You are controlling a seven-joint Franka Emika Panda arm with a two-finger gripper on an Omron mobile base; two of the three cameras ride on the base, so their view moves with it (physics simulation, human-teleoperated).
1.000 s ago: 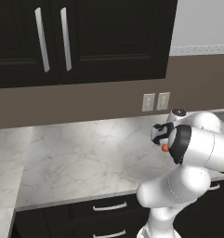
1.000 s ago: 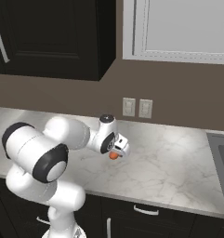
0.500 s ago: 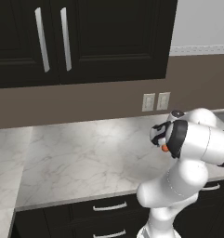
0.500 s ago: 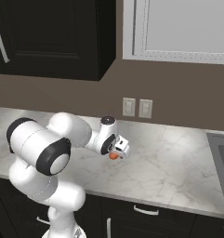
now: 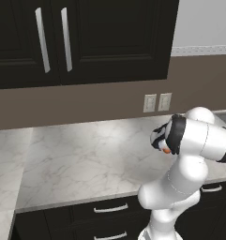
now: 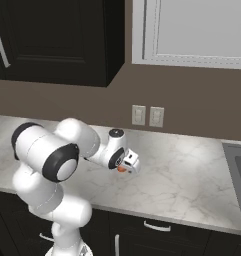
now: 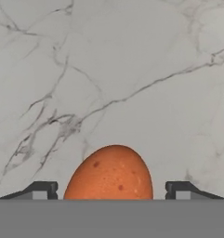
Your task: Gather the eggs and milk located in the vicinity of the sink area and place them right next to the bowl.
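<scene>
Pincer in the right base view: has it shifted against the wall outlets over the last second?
Yes. The pincer has moved slightly down, still below and slightly left of the wall outlets.

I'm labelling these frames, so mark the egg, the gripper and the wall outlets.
egg (image 7: 109,174): hand view, middle of its speckled orange shell.
gripper (image 7: 111,189): hand view, midway between the fingertips.
wall outlets (image 6: 147,116): right base view, between the two plates.
</scene>
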